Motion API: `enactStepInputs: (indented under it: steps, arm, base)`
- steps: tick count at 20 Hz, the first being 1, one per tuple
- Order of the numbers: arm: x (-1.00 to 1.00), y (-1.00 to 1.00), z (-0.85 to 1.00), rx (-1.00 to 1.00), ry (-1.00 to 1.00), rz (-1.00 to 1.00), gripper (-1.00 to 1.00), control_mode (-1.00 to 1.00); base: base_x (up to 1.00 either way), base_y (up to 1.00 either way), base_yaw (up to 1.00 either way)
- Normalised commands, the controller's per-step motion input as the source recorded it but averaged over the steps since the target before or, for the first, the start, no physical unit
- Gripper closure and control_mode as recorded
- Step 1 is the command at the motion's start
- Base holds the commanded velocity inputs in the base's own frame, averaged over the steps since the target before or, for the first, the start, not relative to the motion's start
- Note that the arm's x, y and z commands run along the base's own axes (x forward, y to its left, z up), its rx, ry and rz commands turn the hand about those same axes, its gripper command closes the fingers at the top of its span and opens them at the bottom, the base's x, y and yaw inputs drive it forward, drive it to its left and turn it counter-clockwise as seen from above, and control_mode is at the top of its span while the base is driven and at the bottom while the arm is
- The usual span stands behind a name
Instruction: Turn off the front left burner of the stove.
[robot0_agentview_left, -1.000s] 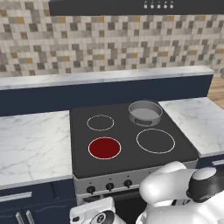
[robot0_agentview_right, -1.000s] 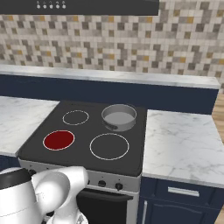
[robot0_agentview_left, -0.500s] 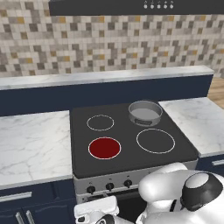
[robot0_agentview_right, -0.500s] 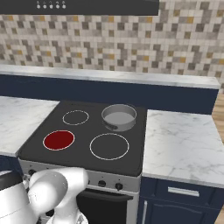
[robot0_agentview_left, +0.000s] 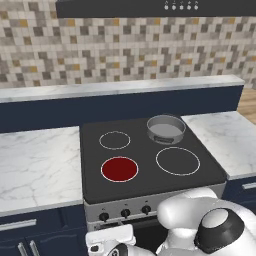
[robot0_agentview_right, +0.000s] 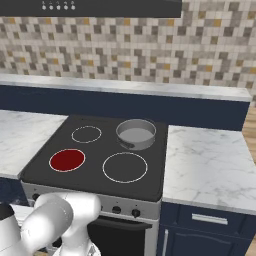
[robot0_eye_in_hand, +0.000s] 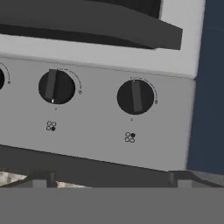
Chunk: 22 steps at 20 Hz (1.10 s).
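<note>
In your hand view, a third knob (robot0_eye_in_hand: 1, 79) is cut off by the left edge, and the small marks beside the two full knobs (robot0_eye_in_hand: 56, 87) are too small to read. In your left base view, the arm (robot0_agentview_left: 200, 225) hides the right end of the stove's front panel (robot0_agentview_left: 125, 207).

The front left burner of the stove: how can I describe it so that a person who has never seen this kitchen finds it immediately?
Find the stove, a black glass cooktop set between two white marble counters. The front left burner is the circle nearest the knobs on the left side. It alone glows solid red; the other rings are black inside, and a grey pot covers the back right one.
</note>
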Motion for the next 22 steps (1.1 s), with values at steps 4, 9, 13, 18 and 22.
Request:
enactStepInputs:
  steps: [4, 9, 13, 18, 22]
  arm:
    - [0.19, 0.0, -0.28, 0.06, 0.0, 0.0, -1.0, -1.0]
    - [0.14, 0.0, -0.32, 0.04, -0.01, 0.0, -1.0, -1.0]
    - [0.27, 0.0, -0.16, 0.01, -0.03, 0.0, -1.0, -1.0]
    - [0.26, 0.0, -0.12, 0.0, -0.03, 0.01, -1.0, -1.0]
    - [0.13, 0.05, -0.18, 0.0, -0.02, 0.01, -1.0, -1.0]
  base:
    - [0.0, 0.0, 0.0]
    - [0.0, 0.0, 0.0]
    - [0.0, 0.0, 0.0]
    - [0.0, 0.0, 0.0]
    - [0.0, 0.0, 0.0]
